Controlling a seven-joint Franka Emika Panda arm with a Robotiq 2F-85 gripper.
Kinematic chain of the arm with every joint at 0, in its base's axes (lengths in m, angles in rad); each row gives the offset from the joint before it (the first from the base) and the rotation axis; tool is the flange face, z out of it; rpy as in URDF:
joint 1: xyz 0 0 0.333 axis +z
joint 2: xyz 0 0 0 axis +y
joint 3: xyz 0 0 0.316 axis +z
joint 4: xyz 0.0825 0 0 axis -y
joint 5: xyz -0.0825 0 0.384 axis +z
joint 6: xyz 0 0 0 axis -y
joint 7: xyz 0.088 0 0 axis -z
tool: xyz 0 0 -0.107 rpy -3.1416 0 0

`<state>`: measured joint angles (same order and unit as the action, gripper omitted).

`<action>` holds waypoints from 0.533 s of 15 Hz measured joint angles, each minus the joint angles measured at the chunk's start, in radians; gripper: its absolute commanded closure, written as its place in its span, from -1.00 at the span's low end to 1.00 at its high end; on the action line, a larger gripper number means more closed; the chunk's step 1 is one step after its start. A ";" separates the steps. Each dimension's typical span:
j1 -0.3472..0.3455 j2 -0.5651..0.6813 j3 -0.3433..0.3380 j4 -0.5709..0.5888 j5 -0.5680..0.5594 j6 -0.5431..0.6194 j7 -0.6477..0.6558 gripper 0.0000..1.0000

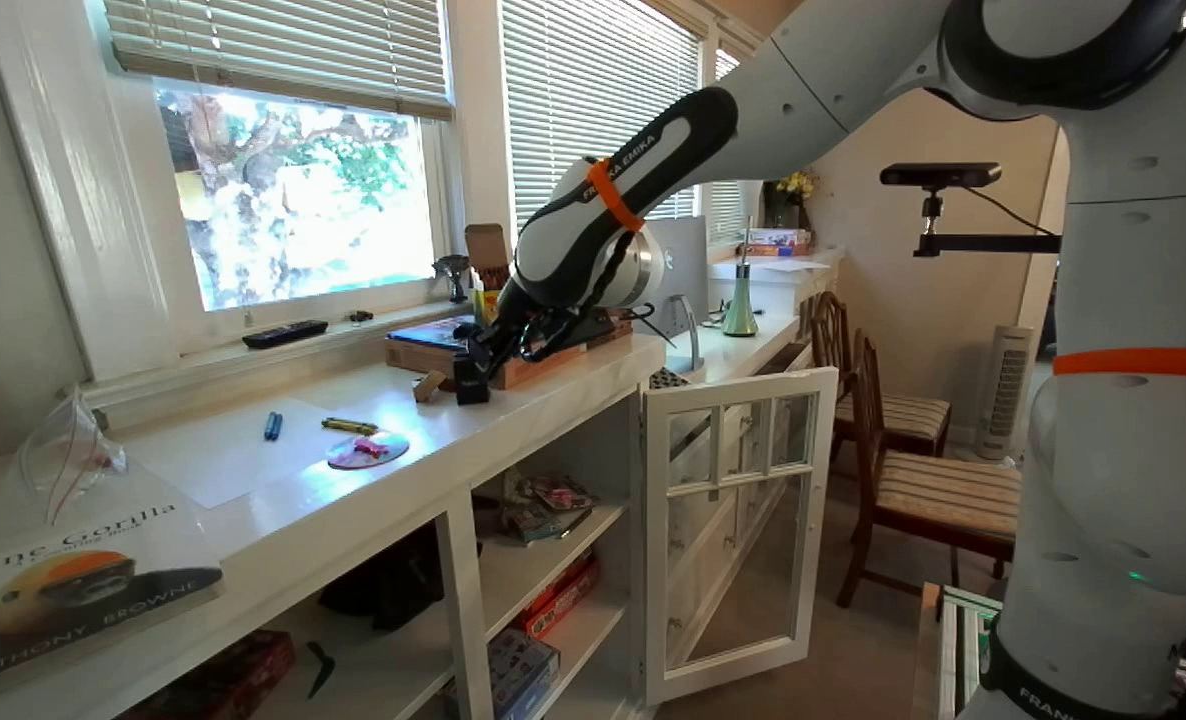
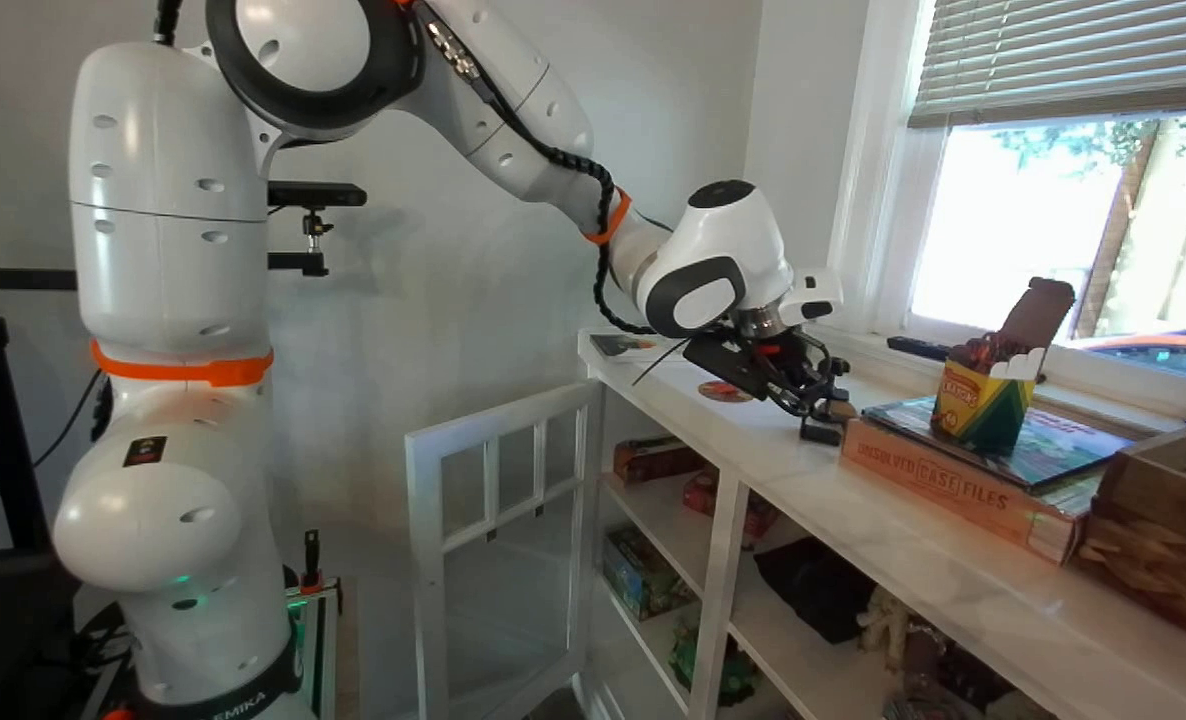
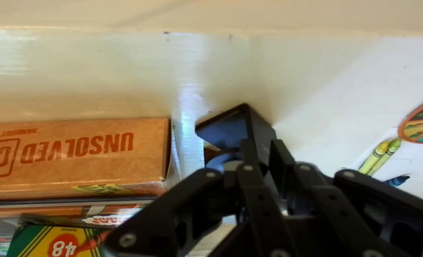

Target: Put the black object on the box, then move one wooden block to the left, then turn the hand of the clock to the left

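The black object (image 3: 224, 130) is a small angular piece standing on the white counter, also seen in both exterior views (image 1: 471, 386) (image 2: 821, 433). My gripper (image 3: 263, 146) reaches down to it, its fingers close together on both sides of the object's wall, seemingly shut on it. The low brown box (image 3: 126, 157), printed "Unsolved Case Files", lies beside it, a short gap away; it shows in both exterior views (image 2: 943, 487) (image 1: 418, 355). A small brown wooden block (image 1: 430, 386) sits next to the black object, mostly hidden in the wrist view. The clock is a round disc with a pink hand.
A yellow-green crayon box (image 2: 983, 400) with an open lid stands upright on a flat game on the brown box. Crayons (image 1: 350, 426) and the round clock (image 1: 368, 450) lie on the counter. A wooden crate (image 2: 1163, 520) stands behind. A cabinet door (image 1: 738, 384) hangs open.
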<state>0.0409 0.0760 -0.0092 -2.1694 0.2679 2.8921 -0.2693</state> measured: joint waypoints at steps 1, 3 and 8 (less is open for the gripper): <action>0.000 0.000 0.002 0.000 0.001 0.000 0.000 1.00; 0.000 0.002 0.005 0.007 0.003 0.008 0.000 0.97; 0.000 0.007 0.009 0.011 0.007 0.010 0.000 0.97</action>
<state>0.0408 0.0833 0.0000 -2.1584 0.2745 2.9020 -0.2693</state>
